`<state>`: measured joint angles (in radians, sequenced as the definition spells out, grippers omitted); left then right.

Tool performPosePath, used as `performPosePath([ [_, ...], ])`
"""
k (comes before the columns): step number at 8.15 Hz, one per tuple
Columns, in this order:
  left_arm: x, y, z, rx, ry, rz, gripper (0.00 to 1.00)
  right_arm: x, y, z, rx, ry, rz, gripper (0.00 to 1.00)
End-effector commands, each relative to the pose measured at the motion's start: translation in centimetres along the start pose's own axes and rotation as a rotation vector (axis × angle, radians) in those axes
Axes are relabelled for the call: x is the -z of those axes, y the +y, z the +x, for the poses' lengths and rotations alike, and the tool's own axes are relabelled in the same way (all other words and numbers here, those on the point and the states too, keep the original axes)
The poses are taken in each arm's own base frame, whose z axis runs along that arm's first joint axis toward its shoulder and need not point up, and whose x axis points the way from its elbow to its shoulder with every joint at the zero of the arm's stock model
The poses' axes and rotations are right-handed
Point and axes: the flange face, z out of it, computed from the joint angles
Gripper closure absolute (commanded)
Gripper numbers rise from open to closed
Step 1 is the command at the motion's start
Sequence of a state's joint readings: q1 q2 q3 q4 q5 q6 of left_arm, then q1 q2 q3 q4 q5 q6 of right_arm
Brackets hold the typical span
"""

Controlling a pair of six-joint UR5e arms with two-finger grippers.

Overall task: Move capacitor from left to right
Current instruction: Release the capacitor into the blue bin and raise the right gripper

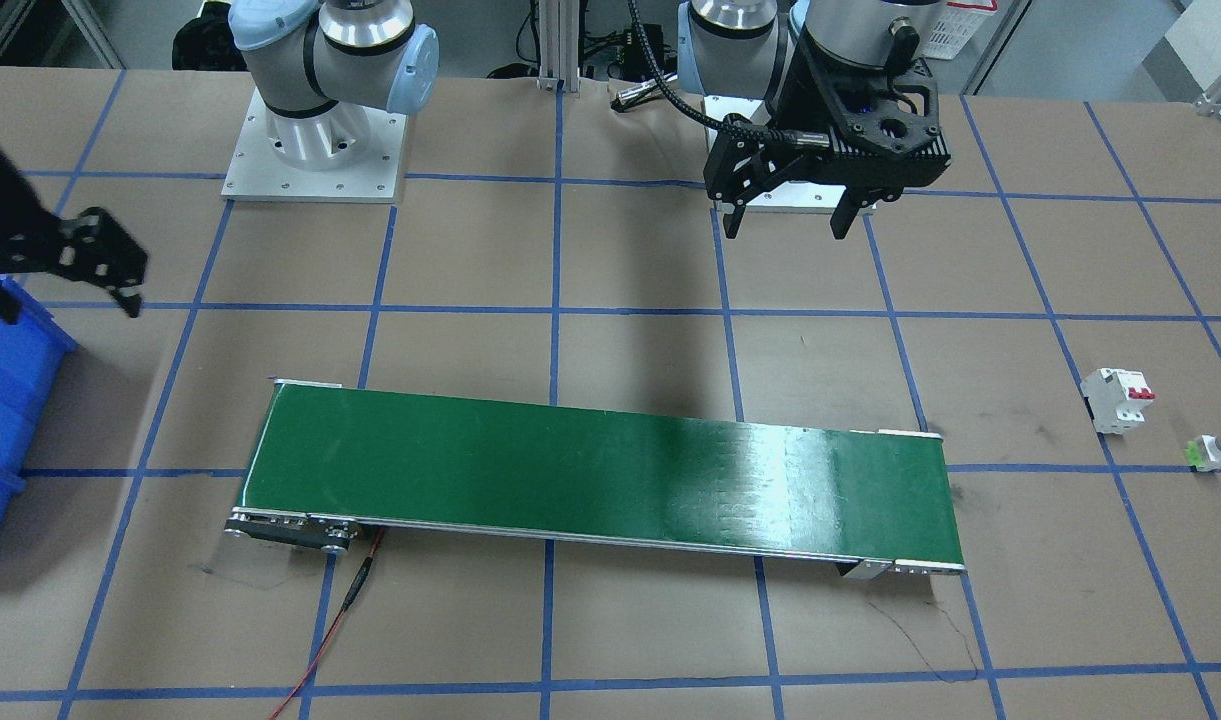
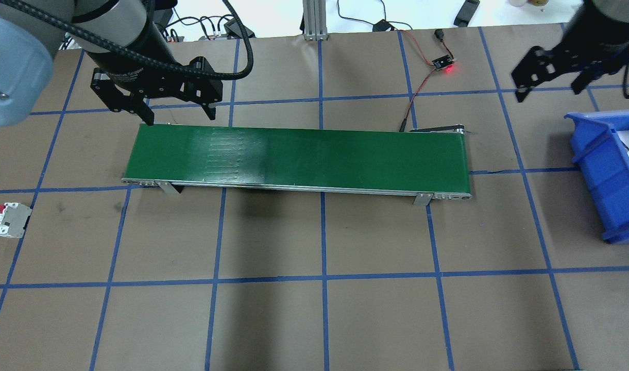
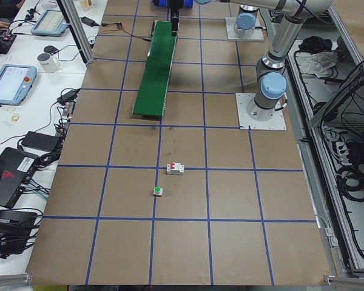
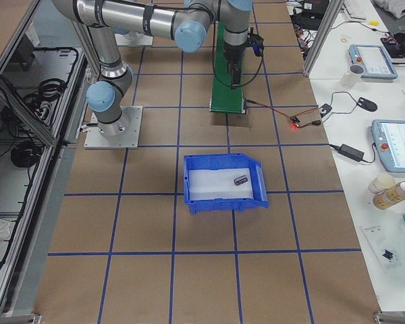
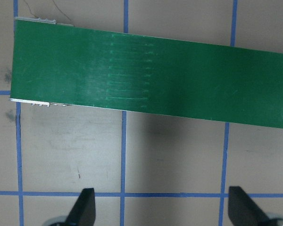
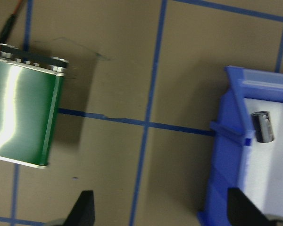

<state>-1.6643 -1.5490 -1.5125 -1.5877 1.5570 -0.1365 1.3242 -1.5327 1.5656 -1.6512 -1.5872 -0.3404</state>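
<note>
The capacitor (image 6: 262, 126), a small dark component with a silvery end, lies on the white floor of the blue bin (image 6: 225, 155). It also shows in the exterior right view (image 4: 241, 179). My right gripper (image 6: 161, 209) is open and empty. It hangs over the table between the green conveyor belt's (image 2: 293, 154) right end and the bin (image 2: 600, 170). It also shows in the overhead view (image 2: 551, 90). My left gripper (image 2: 180, 117) is open and empty above the near edge of the belt, a little left of its middle. It also shows in the front view (image 1: 786, 228) and the left wrist view (image 5: 162, 209).
A white circuit breaker (image 2: 5, 219) with red switches and a green-capped push button (image 1: 1215, 450) stand on the table at my far left. A small sensor board (image 2: 443, 64) with a red light and wires lies behind the belt's right end.
</note>
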Motion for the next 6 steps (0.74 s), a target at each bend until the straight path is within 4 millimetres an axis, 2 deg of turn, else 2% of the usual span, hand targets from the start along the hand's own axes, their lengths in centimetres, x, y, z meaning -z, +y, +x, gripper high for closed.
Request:
performPosePath([
  [1, 0.0, 0.0, 0.0, 0.0, 0.0, 0.0, 0.0, 2.4, 2.6, -15.9, -0.053, -0.01, 0.021, 0.0],
  [2, 0.0, 0.0, 0.0, 0.0, 0.0, 0.0, 0.0, 2.2, 2.9, -17.1, -0.05, -0.012, 0.015, 0.0],
  [6, 0.1, 0.0, 0.0, -0.002, -0.001, 0.001, 0.0, 2.5, 3.8, -17.1, -0.036, -0.012, 0.014, 0.0],
])
